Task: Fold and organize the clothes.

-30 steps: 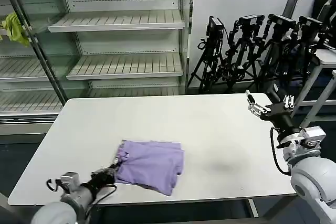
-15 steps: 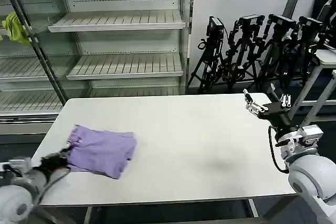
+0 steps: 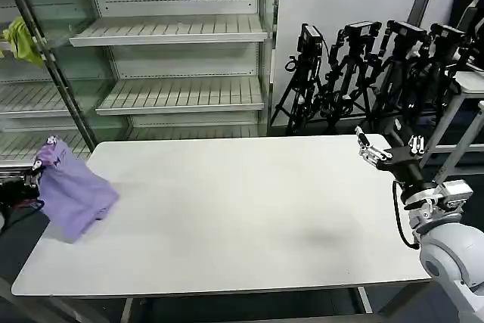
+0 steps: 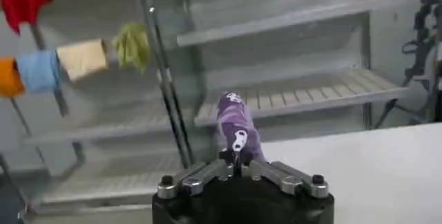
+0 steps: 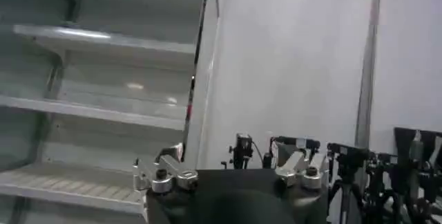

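**Lavender shirt off the table at the left edge**

I am holding the folded T-shirt [image 3: 72, 198] in my left gripper [image 4: 237, 164], whose fingers are clamped together on a bunched edge of the lavender cloth. In the left wrist view the fabric is rising straight out from between the closed fingertips, with the shelving [image 4: 297, 101] lying beyond it. From the head camera, the shirt is hanging just past the left edge of the white table [image 3: 249, 217], its lower part drooping over the table's corner area and its upper end pinched at the gripper. A yellow-green cloth [image 3: 23, 39] is hanging on the rack above and beyond the gripper, well apart from the shirt.

My right gripper [image 3: 368, 152] is waiting raised near the table's far right edge, fingers apart and gripping nothing, with the row of black tripods [image 3: 378, 73] standing behind it.
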Tool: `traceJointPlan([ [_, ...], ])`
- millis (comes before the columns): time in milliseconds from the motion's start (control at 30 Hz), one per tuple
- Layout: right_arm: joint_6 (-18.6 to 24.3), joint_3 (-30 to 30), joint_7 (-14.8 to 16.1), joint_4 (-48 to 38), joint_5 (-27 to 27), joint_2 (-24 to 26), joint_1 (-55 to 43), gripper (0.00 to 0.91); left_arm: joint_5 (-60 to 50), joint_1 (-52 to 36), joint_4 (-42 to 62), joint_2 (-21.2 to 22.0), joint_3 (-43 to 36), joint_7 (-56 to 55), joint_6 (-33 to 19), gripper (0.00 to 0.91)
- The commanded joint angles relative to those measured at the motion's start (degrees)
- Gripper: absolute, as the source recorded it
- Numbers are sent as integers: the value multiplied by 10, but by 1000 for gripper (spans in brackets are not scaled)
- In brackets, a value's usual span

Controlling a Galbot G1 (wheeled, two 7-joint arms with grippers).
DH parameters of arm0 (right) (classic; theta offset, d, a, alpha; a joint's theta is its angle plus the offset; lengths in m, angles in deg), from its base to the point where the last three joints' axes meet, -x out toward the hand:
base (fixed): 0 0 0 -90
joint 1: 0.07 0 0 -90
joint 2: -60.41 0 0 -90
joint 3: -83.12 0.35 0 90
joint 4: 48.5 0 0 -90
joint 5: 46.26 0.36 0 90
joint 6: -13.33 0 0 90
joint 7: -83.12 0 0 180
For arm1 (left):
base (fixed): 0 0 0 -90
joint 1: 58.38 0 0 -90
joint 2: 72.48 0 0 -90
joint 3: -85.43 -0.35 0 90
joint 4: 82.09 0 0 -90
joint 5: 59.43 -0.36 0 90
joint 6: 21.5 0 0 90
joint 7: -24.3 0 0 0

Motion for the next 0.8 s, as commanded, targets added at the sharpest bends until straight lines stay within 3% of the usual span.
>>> traceJointPlan([
  [33,0,13,1,6,-1,-5,16,907,-43,3,-113,-1,-64,0,1,60],
  [100,-1,17,-1,10,-2,-8,23,907,-53,10,-129,28,-97,0,0,60],
  [233,-3,28,-3,21,-10,-10,43,907,-122,3,-125,105,-292,13,0,60],
  [367,-6,38,-7,35,-15,-13,63,907,-162,-14,-90,154,-394,21,-1,60],
  [500,-9,60,-10,48,-15,-8,85,907,-169,-32,-84,171,-431,23,-1,60],
  [800,-11,76,-12,63,-23,-21,119,907,-164,-57,-97,170,-434,23,-1,60],
])
